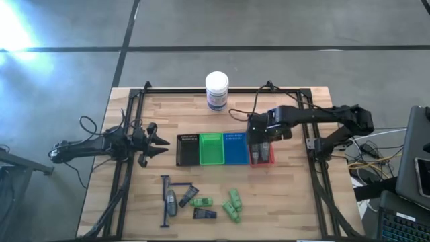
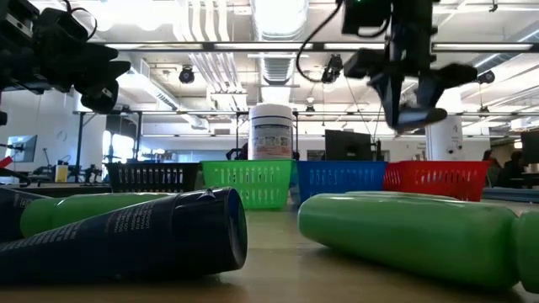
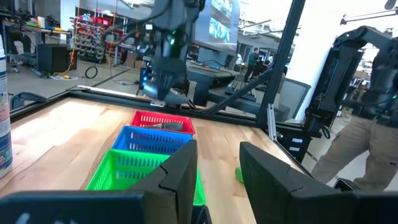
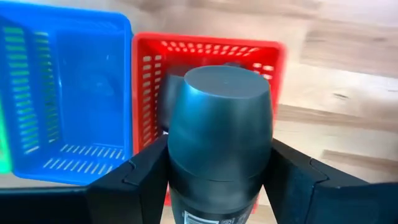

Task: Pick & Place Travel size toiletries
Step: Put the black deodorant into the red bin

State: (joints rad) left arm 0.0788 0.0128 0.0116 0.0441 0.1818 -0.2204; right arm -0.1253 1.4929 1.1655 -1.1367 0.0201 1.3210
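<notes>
My right gripper (image 1: 262,143) hangs over the red tray (image 1: 270,161), opening around a grey tube (image 4: 219,118). The tube's flat cap end points to the far side, tilted up, over the tray, where another grey item (image 4: 169,87) lies. In the low view the gripper (image 2: 414,108) is above the red tray (image 2: 438,179). My left gripper (image 1: 160,142) waits open at the table's left, beside the black tray (image 1: 187,149). The other toiletries lie on the wood near the near edge: green packets (image 1: 232,204), dark packs (image 1: 204,214), a grey tube (image 1: 171,202) and thin blue sticks (image 1: 164,196). My right gripper is opening to release the grey tube from between its two fingers (image 4: 142,182), on the tube's body just behind the cap (image 4: 217,177). The fingers come from above, pointing down. The tube is tilted well over, cap end upward, lifted clear above the red tray.
Black, green (image 1: 211,149), blue (image 1: 235,148) and red trays stand in a row at the table's middle. A large white jar with a blue label (image 1: 217,91) stands near the far edge. Bare wood lies left of the black tray and right of the red one.
</notes>
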